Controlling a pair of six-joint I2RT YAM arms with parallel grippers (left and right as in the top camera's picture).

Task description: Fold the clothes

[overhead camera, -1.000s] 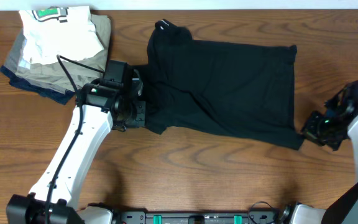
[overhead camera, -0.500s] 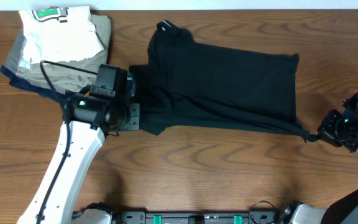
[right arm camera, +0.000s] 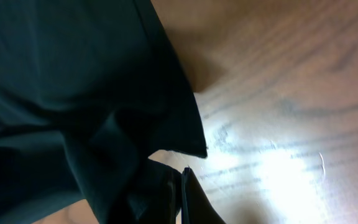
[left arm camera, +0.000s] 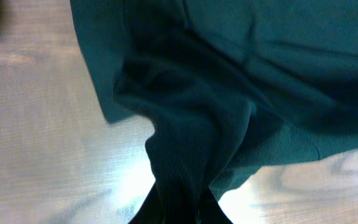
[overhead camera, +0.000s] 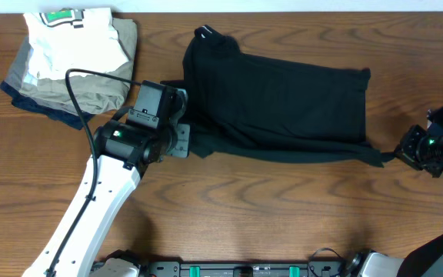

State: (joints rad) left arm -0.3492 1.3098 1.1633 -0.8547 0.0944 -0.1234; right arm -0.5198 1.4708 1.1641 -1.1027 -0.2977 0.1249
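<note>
A: Where is the black garment found?

B: The black garment is spread across the upper middle of the table, its lower edge lifted, with its long side running left to right. A small pale mark is seen at its upper left corner.

A: How is the left gripper set?

B: The left gripper is seen at the garment's lower left edge, left of centre in the overhead view. Its fingers are pressed together on a bunched fold of the cloth. In the left wrist view, the fabric is gathered into the jaws at the bottom centre.

A: And the right gripper?

B: The right gripper is found near the right edge of the frame, clamped on the garment's lower right corner. That corner is drawn out to a thin point toward it, and the lower hem is stretched between the two grippers.

A: What else is seen?

B: A pile of folded garments, white on khaki on navy, is laid at the upper left, apart from the black garment.
</note>
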